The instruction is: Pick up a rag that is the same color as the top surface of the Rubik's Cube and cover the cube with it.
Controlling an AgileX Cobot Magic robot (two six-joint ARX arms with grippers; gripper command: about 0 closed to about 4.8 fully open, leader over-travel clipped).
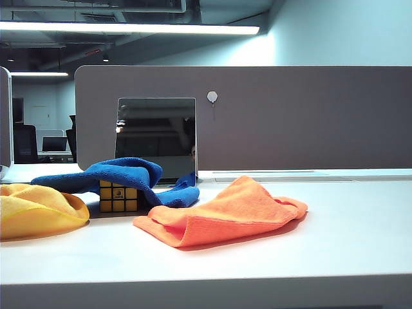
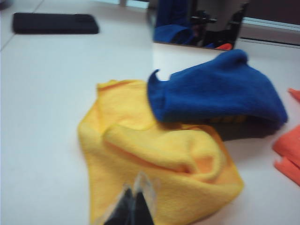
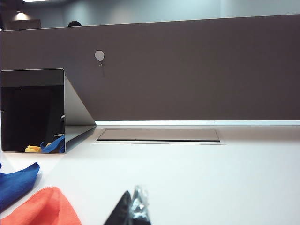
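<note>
The deep blue rag [image 1: 122,174] lies draped over the top of the Rubik's Cube [image 1: 119,196]. The cube's yellow front face still shows under the rag's edge. In the left wrist view the rag [image 2: 220,89] forms a hump, and a thin strip of the cube [image 2: 227,120] peeks out below it. My left gripper [image 2: 136,187] is nearly shut, with nothing to be seen in it, above the yellow cloth and short of the rag. My right gripper [image 3: 133,197] is shut and empty over bare table, off to the side of the rag's corner [image 3: 16,183]. Neither arm appears in the exterior view.
A yellow cloth [image 1: 35,209] lies left of the cube and an orange cloth [image 1: 225,212] right of it. A leaning mirror [image 1: 156,135] stands behind them against a grey partition [image 1: 290,116]. A flat black object [image 2: 55,23] lies farther off on the table.
</note>
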